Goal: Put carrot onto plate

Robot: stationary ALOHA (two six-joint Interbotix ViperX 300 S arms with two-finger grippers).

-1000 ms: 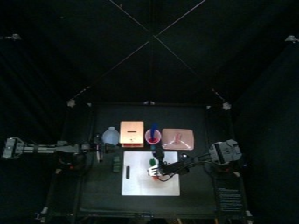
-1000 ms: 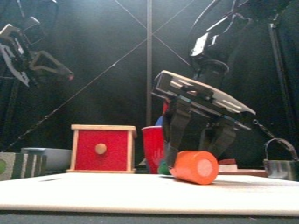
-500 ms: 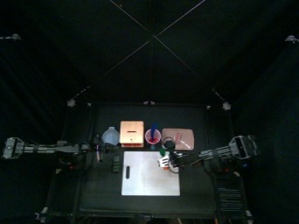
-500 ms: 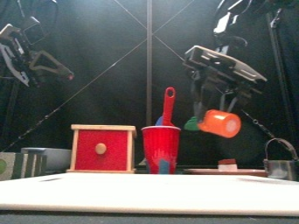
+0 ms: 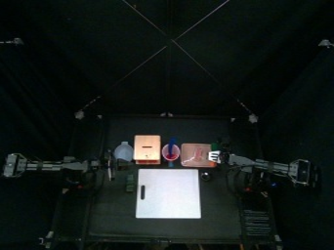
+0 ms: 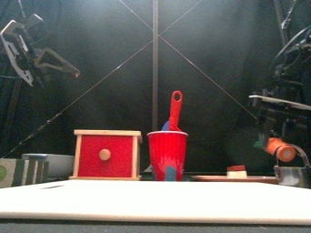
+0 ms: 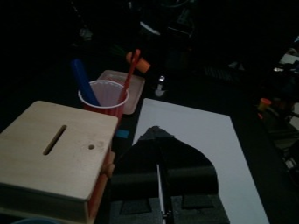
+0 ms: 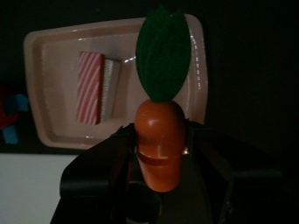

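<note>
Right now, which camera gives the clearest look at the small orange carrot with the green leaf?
The right wrist view: the small orange carrot with the green leaf fills the frame, clamped in the right hand before the pale pinkish plate. The front view shows only an orange bit at the right edge; the top and left wrist views show nothing clear.

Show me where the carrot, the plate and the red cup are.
carrot [image 8: 159,147]: right wrist view, on its orange body.
plate [image 8: 59,42]: right wrist view, on a bare part near one corner.
red cup [image 6: 166,153]: front view, on its side wall.

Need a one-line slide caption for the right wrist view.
Right tool holds the carrot over the plate.
</note>
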